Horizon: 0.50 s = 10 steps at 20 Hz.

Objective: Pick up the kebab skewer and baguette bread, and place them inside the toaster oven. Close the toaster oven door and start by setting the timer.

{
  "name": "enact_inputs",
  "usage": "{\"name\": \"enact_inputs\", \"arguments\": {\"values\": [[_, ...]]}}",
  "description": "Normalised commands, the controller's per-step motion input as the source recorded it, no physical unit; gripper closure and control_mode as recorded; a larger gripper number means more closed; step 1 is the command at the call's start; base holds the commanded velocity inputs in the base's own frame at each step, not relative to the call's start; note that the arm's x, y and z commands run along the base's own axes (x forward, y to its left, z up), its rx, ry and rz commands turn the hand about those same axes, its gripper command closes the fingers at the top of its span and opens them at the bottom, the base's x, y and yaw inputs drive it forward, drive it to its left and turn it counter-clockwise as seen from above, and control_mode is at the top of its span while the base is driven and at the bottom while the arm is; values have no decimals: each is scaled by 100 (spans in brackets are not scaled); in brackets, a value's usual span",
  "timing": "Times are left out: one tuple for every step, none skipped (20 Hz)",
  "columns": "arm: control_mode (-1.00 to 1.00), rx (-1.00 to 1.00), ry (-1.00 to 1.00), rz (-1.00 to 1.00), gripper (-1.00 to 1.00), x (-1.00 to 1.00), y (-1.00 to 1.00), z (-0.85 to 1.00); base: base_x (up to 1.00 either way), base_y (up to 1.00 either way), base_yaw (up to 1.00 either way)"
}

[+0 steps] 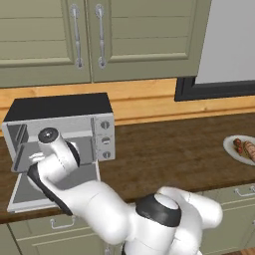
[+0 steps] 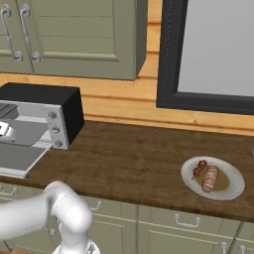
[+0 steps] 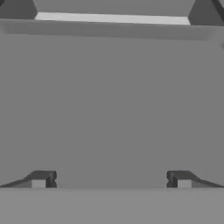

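Simulated kitchen: olive cabinets above a wood-panelled wall, with a dark wooden bench (image 2: 129,154) carrying the work. The toaster oven (image 1: 60,107) stands at one end, its toaster oven door (image 1: 30,191) dropped flat toward the robot. The arm reaches into the open cavity; in the hand view the tool (image 3: 111,180) stands released, its two tips spread wide with nothing between them, facing a plain grey surface. The kebab skewer (image 2: 199,167) and the baguette bread (image 2: 210,178) lie touching on a grey plate (image 2: 235,184), well apart from the tool, far along the bench at the opposite end; neither is yet in the oven.

Risks, as judged: withdrawing the arm carelessly could strike the cavity frame or press down on the lowered door. Because skewer and loaf lie against each other, a wide-open descent may catch both or nudge one off the plate. The thin skewer may slip or tilt in the grip.
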Motion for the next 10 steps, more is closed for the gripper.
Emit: {"name": "enact_inputs", "arguments": {"values": [[-100,-1,0,0,-100,-26,-6,100,0,0,0],[-100,-4,-2,0,-100,-32,0,100,0,0,0],[-100,-3,-3,0,-100,-39,-6,100,0,0,0],[-100,-3,-1,0,-100,-62,-11,100,0,0,0],[-100,-4,0,0,-100,-81,-26,77,0,0,0],[-100,-6,0,0,-100,-96,-40,44,0,0,0],[-100,-3,0,0,-100,-100,-58,27,0,0,0],[-100,0,0,-1,-100,-100,-71,14,0,0,0],[-100,0,0,-7,-100,-93,-76,16,0,0,0],[-100,0,0,-7,-100,-86,-84,24,0,0,0]]}}
